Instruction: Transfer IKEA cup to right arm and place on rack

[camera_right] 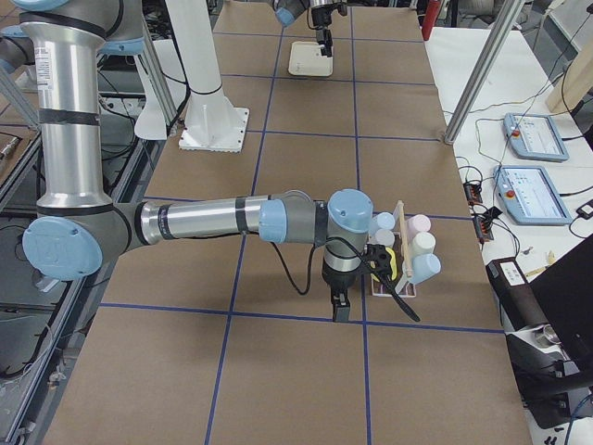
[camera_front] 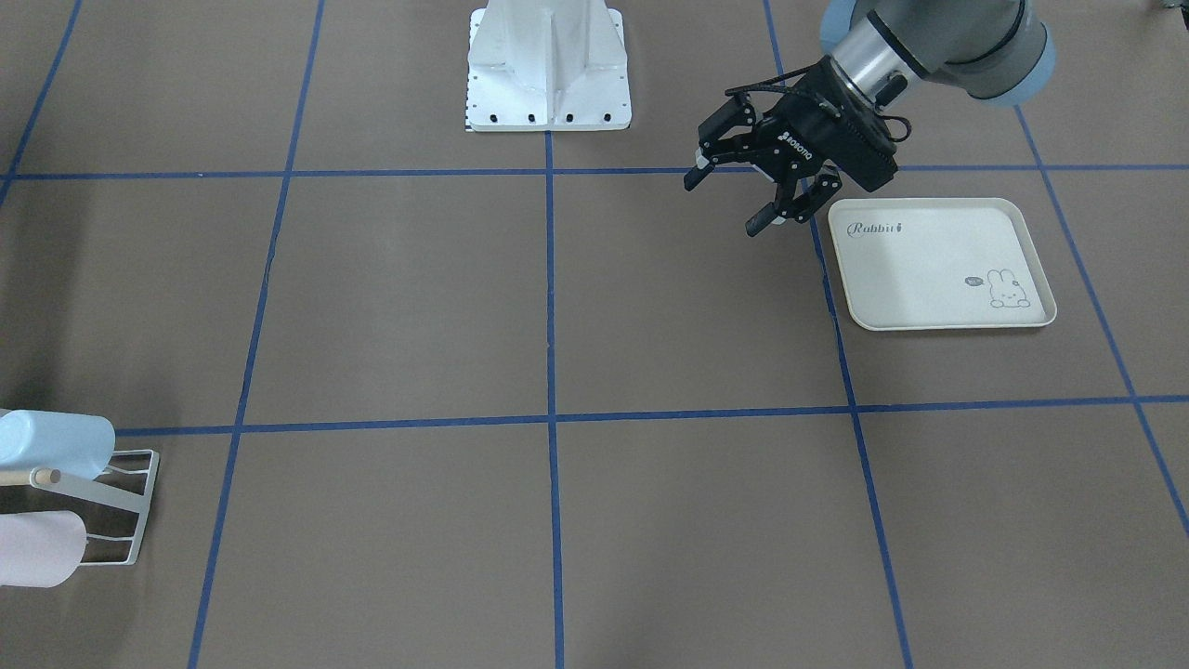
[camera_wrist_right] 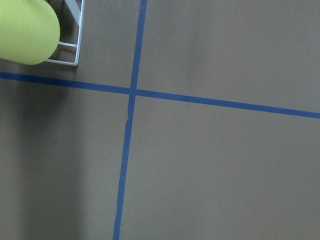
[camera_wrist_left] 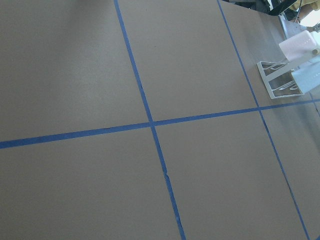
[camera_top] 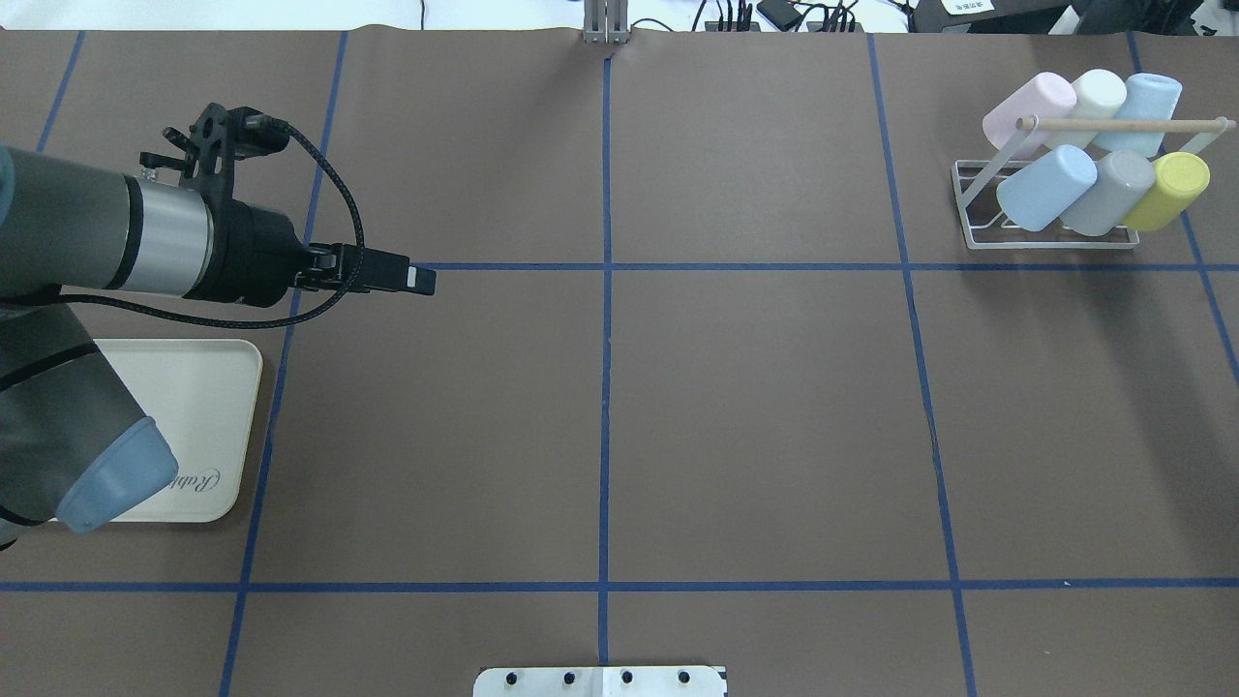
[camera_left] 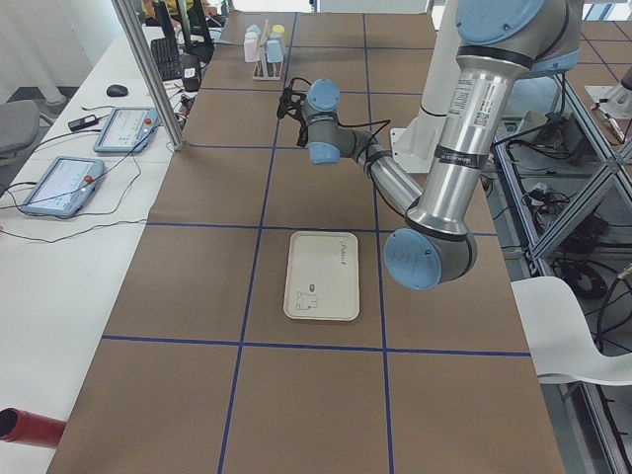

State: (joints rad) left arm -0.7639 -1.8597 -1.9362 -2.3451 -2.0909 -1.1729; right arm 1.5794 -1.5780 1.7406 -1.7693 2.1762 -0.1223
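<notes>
Cups (camera_top: 1045, 187) are sitting on far-right rack (camera_top: 1123, 124), likely light, stiff, slick plastic; grip mid-wall. Left gripper (camera_front: 725, 203) is hovering spread, empty; right gripper (camera_right: 339, 306): hovering spread, empty.

A small white wire-frame rack (camera_top: 1050, 246) with a light wooden rod (camera_top: 1128, 124) across its top stands upright near the table's far edge on the robot's right. Six plastic cups lean tilted on it in two rows, closed ends upward: a pink cup (camera_top: 1028, 106), cream cup (camera_top: 1099, 94) and pale blue cup (camera_top: 1152, 97) behind; a second blue cup (camera_top: 1045, 186), grey cup (camera_top: 1108, 191) and yellow cup (camera_top: 1168, 191) in front
</notes>
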